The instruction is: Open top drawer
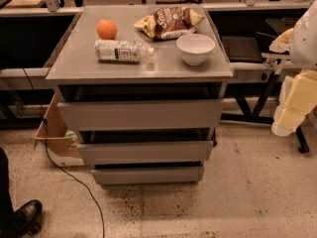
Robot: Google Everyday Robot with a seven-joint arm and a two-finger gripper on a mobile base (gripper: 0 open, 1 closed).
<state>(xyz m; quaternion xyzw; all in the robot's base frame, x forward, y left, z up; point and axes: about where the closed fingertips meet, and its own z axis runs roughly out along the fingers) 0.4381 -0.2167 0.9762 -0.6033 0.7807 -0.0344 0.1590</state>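
Open speckled floor lies in front of the cabinet, giving straight access to the top drawer, which has a dark gap above its front. The gripper hangs at the right edge, well apart from the cabinet, with nothing between them. On the left, a cardboard box sits against the cabinet. A cable trails across the floor, and a shoe stands bottom left.

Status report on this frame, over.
Gripper far right, apart from cabinet. Top drawer not touched. Nothing in front of it.
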